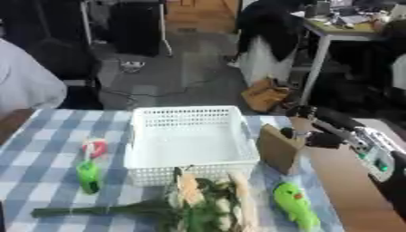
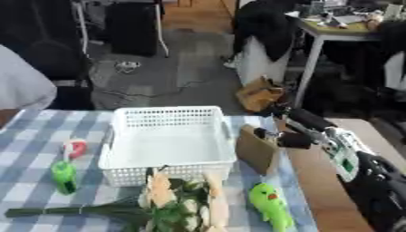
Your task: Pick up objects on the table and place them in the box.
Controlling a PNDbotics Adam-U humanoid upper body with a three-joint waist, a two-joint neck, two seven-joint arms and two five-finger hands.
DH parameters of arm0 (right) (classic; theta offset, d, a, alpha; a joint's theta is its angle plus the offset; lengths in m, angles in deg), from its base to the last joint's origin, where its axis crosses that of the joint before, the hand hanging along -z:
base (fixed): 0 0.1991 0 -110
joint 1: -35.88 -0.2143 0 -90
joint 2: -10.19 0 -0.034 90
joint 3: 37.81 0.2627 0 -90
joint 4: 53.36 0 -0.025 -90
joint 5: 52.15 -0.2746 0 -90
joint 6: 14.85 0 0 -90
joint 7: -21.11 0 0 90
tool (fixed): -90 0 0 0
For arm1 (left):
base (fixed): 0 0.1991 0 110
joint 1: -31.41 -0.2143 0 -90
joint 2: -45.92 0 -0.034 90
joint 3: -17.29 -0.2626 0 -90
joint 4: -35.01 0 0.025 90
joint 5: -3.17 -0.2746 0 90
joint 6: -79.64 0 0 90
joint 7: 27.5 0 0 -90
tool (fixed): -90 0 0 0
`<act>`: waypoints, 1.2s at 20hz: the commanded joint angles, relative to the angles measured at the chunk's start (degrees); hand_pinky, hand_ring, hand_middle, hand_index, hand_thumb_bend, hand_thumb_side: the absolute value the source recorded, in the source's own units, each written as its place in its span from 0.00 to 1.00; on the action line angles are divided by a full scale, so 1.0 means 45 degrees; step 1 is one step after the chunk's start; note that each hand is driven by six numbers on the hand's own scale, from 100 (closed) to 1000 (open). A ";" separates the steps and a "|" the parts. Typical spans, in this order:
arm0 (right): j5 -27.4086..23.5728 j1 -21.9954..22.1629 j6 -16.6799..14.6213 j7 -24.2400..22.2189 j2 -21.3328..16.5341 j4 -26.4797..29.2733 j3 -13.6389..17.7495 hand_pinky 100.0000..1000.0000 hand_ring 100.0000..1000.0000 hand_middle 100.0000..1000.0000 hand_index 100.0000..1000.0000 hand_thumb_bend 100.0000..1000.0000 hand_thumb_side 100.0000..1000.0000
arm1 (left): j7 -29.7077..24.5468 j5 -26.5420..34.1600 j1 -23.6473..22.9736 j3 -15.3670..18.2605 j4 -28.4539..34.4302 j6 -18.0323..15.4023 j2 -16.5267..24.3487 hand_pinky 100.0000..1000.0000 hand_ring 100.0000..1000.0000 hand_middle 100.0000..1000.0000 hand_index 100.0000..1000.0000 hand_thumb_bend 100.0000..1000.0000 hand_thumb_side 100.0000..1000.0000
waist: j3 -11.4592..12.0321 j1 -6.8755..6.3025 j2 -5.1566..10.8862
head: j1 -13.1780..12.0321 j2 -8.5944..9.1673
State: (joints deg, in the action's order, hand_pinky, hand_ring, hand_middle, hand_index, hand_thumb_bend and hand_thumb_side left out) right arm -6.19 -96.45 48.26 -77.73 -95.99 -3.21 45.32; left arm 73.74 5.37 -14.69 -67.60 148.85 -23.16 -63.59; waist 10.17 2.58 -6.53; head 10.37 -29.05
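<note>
A white lattice basket (image 1: 190, 170) stands empty in the middle of the checked tablecloth. Just right of its right wall a brown flat block (image 1: 277, 148) stands on edge. My right hand (image 1: 311, 137) reaches in from the right, and its dark fingers are open at the block's upper right corner. In front of the basket lies a bunch of pale flowers (image 1: 198, 199) with a long green stem pointing left. A green toy with an orange spot (image 1: 295, 205) lies at the front right. A green and a red-white item (image 1: 89, 167) lie left of the basket. My left hand shows in neither view.
The cloth ends at the right on a bare brown table edge (image 1: 349, 190), under my right forearm (image 2: 345, 152). A person's white sleeve (image 1: 24, 86) shows at the far left. Chairs and a desk stand beyond the table.
</note>
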 commanded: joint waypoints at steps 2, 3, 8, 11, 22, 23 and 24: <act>0.0824 -0.0313 0.0306 -0.0274 -0.0584 0.0086 0.0105 0.86 0.91 0.83 0.89 0.45 1.00 | -0.0013 0.0035 0.0318 -0.0069 0.0168 -0.0054 0.0006 0.63 0.79 0.75 0.86 0.00 0.97 | 0.0018 -0.0051 -0.0086 | 0.0154 0.0124; 0.0924 -0.0317 0.0342 -0.0334 -0.0589 0.0071 0.0115 0.86 0.91 0.83 0.89 0.46 1.00 | -0.0016 0.0040 0.0339 -0.0074 0.0168 -0.0058 0.0000 0.63 0.79 0.75 0.86 0.00 0.97 | 0.0033 -0.0048 -0.0120 | 0.0195 0.0147; 0.1285 -0.0323 0.0443 -0.0776 -0.0547 -0.0010 0.0168 0.87 0.91 0.83 0.89 0.47 1.00 | -0.0025 0.0079 0.0440 -0.0091 0.0168 -0.0103 -0.0066 0.63 0.79 0.74 0.86 0.00 0.97 | 0.0130 -0.0028 -0.0257 | 0.0314 0.0288; 0.1343 -0.0242 0.0537 -0.0913 -0.0449 -0.0155 0.0253 0.86 0.91 0.83 0.88 0.49 1.00 | -0.0030 0.0124 0.0522 -0.0106 0.0168 -0.0163 -0.0129 0.63 0.78 0.74 0.86 0.00 0.97 | 0.0204 -0.0006 -0.0392 | 0.0434 0.0449; 0.1539 -0.0050 0.0588 -0.0734 -0.0472 -0.0383 0.0424 0.86 0.90 0.82 0.87 0.50 1.00 | -0.0086 0.0226 0.0840 -0.0157 0.0168 -0.0281 -0.0260 0.63 0.78 0.73 0.86 0.00 0.97 | 0.0350 0.0054 -0.0885 | 0.0795 0.1087; 0.1566 -0.0043 0.0583 -0.0713 -0.0469 -0.0392 0.0436 0.86 0.90 0.82 0.87 0.50 1.00 | -0.0091 0.0237 0.0862 -0.0161 0.0168 -0.0292 -0.0266 0.63 0.78 0.73 0.86 0.00 0.97 | 0.0364 0.0063 -0.0920 | 0.0821 0.1131; 0.1596 -0.0026 0.0575 -0.0687 -0.0470 -0.0397 0.0443 0.86 0.90 0.82 0.87 0.50 1.00 | -0.0097 0.0248 0.0882 -0.0163 0.0168 -0.0309 -0.0272 0.63 0.78 0.73 0.86 0.00 0.97 | 0.0380 0.0072 -0.0950 | 0.0855 0.1171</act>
State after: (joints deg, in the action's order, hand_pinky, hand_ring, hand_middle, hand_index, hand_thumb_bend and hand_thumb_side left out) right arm 0.09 -96.41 50.86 -80.78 -96.72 -4.63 47.31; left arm 73.37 6.24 -11.99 -67.97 148.84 -24.30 -64.65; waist 11.76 2.60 -10.64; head 13.94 -24.65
